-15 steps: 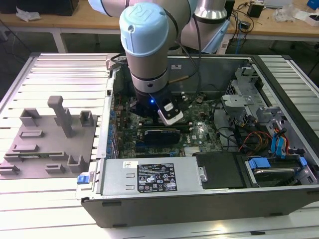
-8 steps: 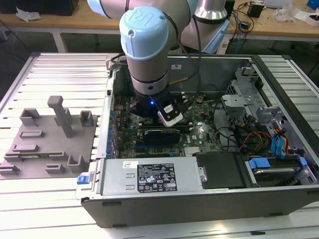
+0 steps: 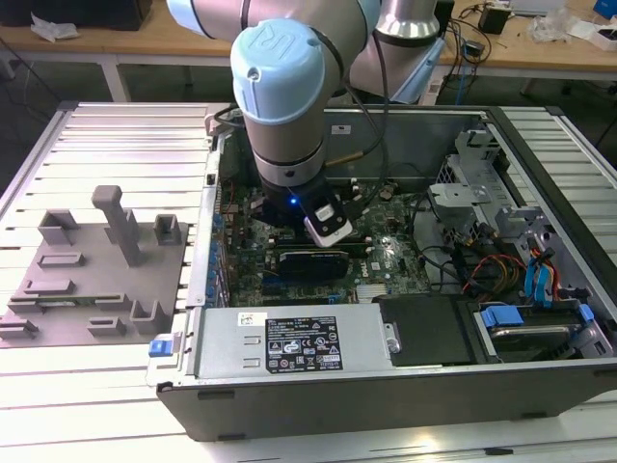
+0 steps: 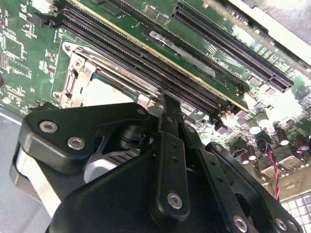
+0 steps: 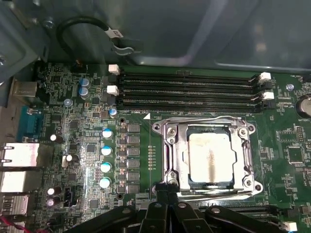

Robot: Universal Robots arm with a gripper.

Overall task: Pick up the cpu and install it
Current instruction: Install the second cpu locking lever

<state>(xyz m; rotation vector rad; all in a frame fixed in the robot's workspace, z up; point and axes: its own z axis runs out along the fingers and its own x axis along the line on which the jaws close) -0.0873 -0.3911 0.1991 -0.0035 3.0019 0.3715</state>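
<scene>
The cpu (image 5: 211, 158), a pale silver square, lies flat inside the metal-framed socket (image 5: 166, 145) on the green motherboard (image 5: 77, 145). In the second wrist view the cpu (image 4: 104, 90) shows as a pale patch behind the gripper body. My gripper (image 5: 163, 188) is shut, its black fingers pressed together with nothing between them. Their tips stand at the socket's edge, just beside the cpu. In the second wrist view the gripper (image 4: 166, 103) meets the socket frame (image 4: 77, 73) at its corner. In the exterior view the arm's wrist (image 3: 284, 116) hangs over the open computer case (image 3: 386, 386).
Long black memory slots (image 5: 189, 87) run beside the socket. A power supply (image 3: 289, 342) fills the case's front. Cables and a drive cage (image 3: 521, 289) sit on the exterior view's right. A grey tray (image 3: 96, 280) with blocks and posts lies outside the case on the exterior view's left.
</scene>
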